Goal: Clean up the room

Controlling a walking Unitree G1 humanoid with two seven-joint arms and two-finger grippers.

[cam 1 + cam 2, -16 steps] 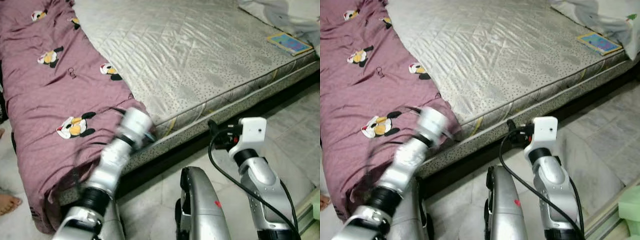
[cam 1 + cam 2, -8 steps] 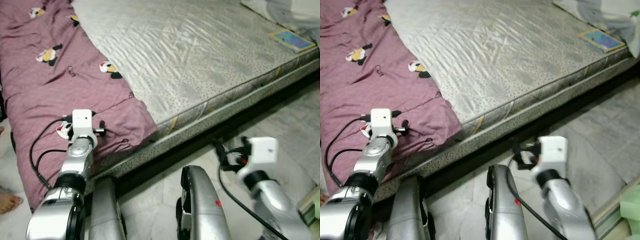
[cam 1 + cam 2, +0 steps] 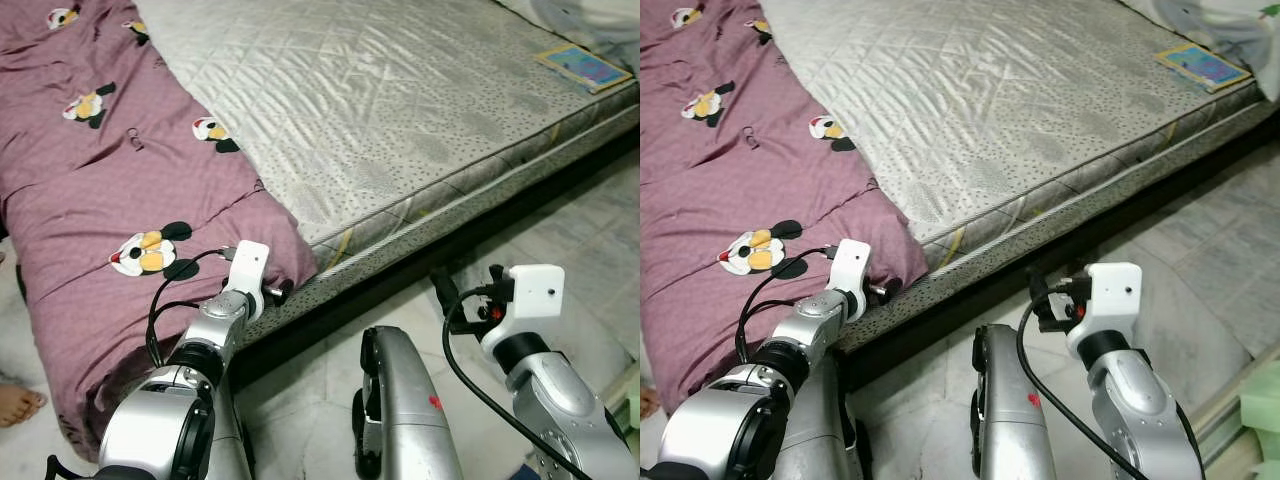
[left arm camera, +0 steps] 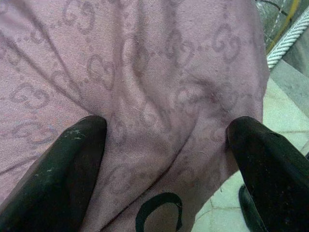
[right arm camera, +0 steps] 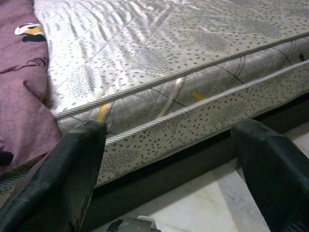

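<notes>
A maroon bedsheet (image 3: 110,200) with cartoon mouse prints covers the left part of a bare silver quilted mattress (image 3: 400,110) and hangs over its front edge. My left gripper (image 3: 278,291) is at the sheet's lower corner by the mattress edge. In the left wrist view it (image 4: 166,128) is open, its two black fingers spread wide against the maroon cloth. My right gripper (image 5: 169,130) is open and holds nothing. It hovers over the floor and faces the mattress side (image 5: 193,121).
A colourful booklet (image 3: 582,68) lies near the mattress's far right edge, with white bedding (image 3: 595,15) behind it. A person's bare foot (image 3: 15,405) rests on the floor at the left. Pale marble tiles (image 3: 590,230) lie to the right, with a green object (image 3: 1262,412) at the edge.
My left arm swung out over the sheet to the left, then came back to the sheet's corner at the mattress edge. The right arm dipped and rose slightly.
</notes>
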